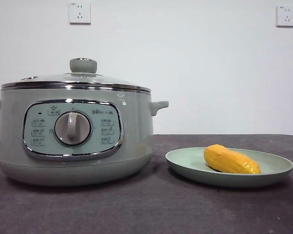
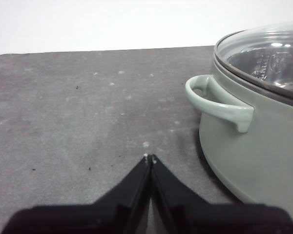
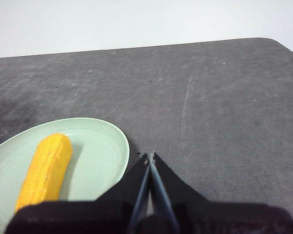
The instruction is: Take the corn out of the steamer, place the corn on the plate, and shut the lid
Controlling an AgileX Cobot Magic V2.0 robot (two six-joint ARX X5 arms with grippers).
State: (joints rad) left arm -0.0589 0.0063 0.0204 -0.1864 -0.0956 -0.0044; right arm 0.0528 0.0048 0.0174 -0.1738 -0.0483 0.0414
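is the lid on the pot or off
On. The glass lid sits flat on the pot, its chrome rim meeting the pot's top edge all around, knob upright.

A dark grey, speckled tabletop stood before a plain white wall, which carried two white square power sockets.

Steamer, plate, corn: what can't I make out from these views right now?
- Steamer interior: front view, wall hides it; left wrist view, glare on the lid.
- Panel labels: front view, too small.
- Steamer's far handle: front view, cut by the edge.
- Corn near end and plate: right wrist view, behind the right gripper.
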